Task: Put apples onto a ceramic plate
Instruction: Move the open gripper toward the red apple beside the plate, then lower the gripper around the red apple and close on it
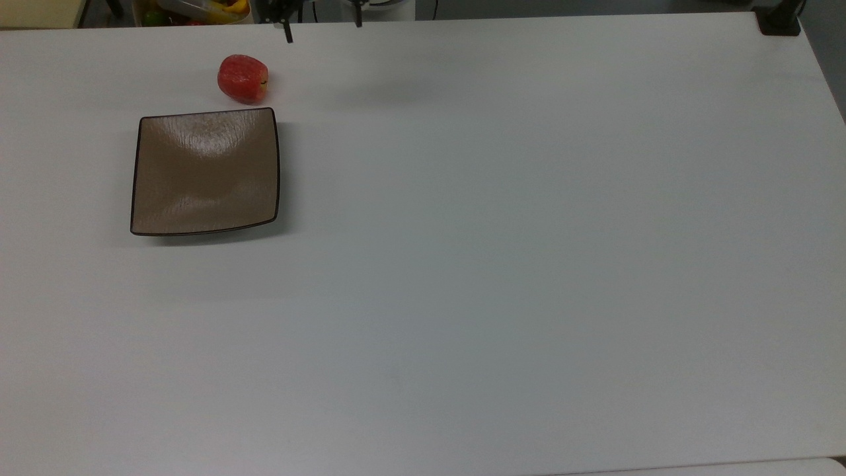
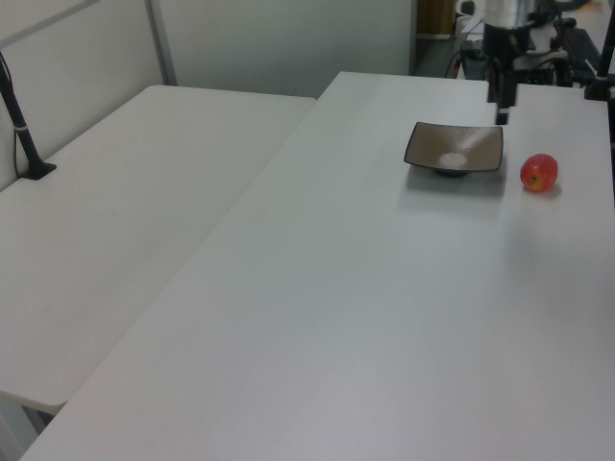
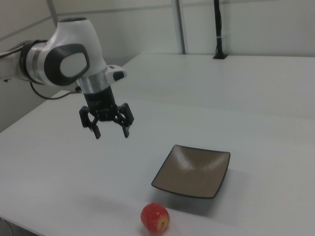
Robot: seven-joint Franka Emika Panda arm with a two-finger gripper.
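A small red apple lies on the white table, just beyond the far edge of the square taupe-brown plate, which has nothing on it. My gripper hangs open and empty at the top view's upper edge, to the right of the apple and well above the table. In the right view the gripper hovers with fingers spread, up and to the left of the plate and the apple. In the left view the gripper hangs over the plate's right corner, left of the apple.
A bin of colourful items sits beyond the table edge near the apple. A black post stands at the top view's upper right corner. A second white table adjoins on the left view's left, with a black post.
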